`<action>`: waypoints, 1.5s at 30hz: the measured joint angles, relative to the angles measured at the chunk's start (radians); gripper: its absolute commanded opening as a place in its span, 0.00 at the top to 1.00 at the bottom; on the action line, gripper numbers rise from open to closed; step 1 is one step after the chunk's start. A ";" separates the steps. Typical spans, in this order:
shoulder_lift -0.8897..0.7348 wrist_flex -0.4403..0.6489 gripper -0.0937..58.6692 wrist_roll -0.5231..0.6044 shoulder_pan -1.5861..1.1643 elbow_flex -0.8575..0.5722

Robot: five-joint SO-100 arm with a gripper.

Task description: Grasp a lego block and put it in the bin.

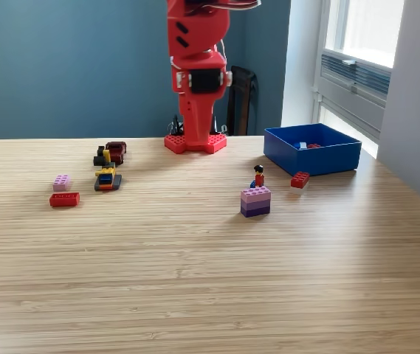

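Observation:
The blue bin point(313, 150) stands at the exterior view's right, with a few small blocks lying inside it. A red lego block point(300, 179) lies on the table just in front of the bin. A pink-and-purple stacked block point(255, 200) sits near the middle, with a tiny figure point(258, 176) behind it. At the left lie a pink block point(61, 182) and a red block point(64, 199). The red arm point(197, 74) stands upright over its base point(195, 142). Its upper part runs off the top edge, and the gripper points down in front of the base.
A cluster of dark, yellow and blue pieces point(108, 166) sits left of the arm's base. A window sill and a wall bound the right side. The wooden table point(195, 280) stretches toward the camera.

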 measured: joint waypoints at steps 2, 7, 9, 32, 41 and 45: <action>0.002 -0.018 0.63 -0.023 0.078 0.035; 0.046 -0.103 0.65 -0.034 0.270 0.072; 0.081 -0.143 0.72 -0.034 0.330 0.092; 0.212 -0.476 0.80 -0.015 0.581 0.249; 0.215 -0.601 0.79 -0.038 0.615 0.341; 0.215 -0.601 0.75 -0.015 0.615 0.341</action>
